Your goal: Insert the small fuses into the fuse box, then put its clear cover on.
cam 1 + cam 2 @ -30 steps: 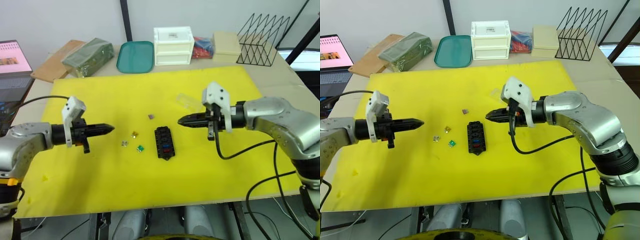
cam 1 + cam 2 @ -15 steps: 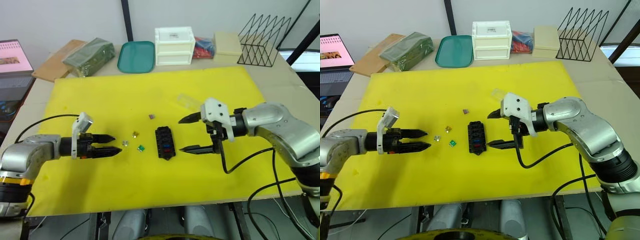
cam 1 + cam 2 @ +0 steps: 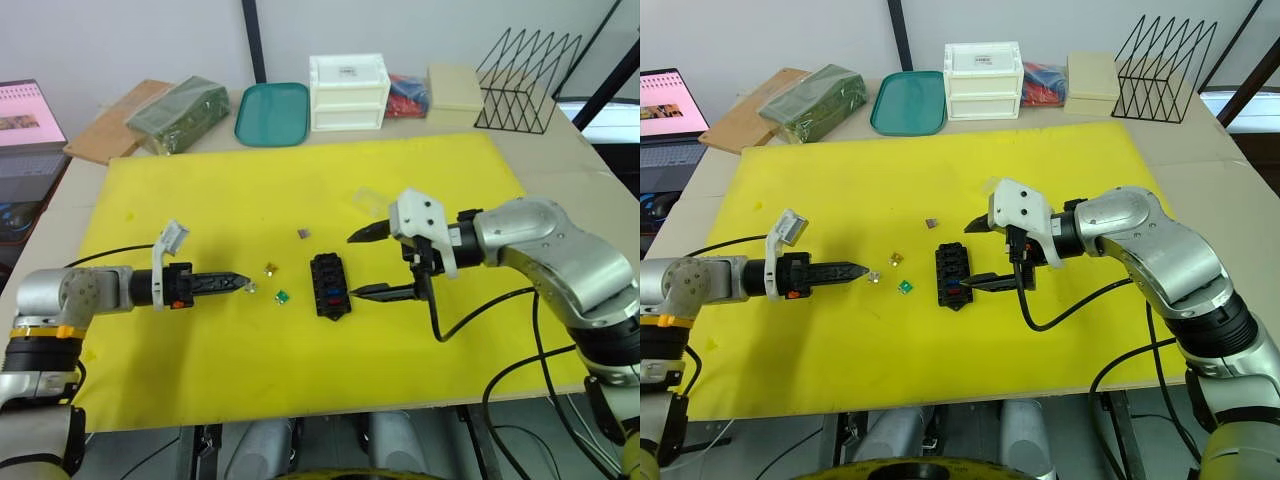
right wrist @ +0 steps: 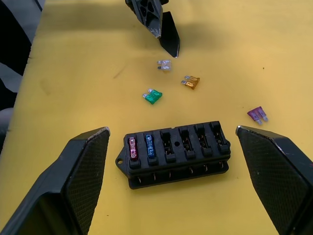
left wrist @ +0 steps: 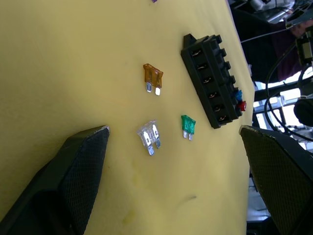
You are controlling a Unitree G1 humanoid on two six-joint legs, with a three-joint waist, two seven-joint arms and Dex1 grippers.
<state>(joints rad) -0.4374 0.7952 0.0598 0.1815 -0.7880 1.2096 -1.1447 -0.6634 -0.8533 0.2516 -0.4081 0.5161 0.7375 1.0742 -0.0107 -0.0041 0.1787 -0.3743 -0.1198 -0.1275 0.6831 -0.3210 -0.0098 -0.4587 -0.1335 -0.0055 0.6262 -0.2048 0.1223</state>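
Note:
The black fuse box lies mid-mat; a red and a blue fuse sit in its end slots. Loose on the mat to its left are small fuses: purple, amber, grey and green. The clear cover rests behind the box. My left gripper is open, low over the mat, and the grey fuse lies just ahead between its fingers. My right gripper stands open at the box's right side, holding nothing.
A yellow mat covers the table. Along the back stand a green bag, a teal tray, a white drawer unit, a beige box and a wire rack. A laptop sits far left.
Both grippers were shut and now stand open. The left gripper has dropped and moved right to the loose fuses. The right gripper has shifted left, closer to the fuse box.

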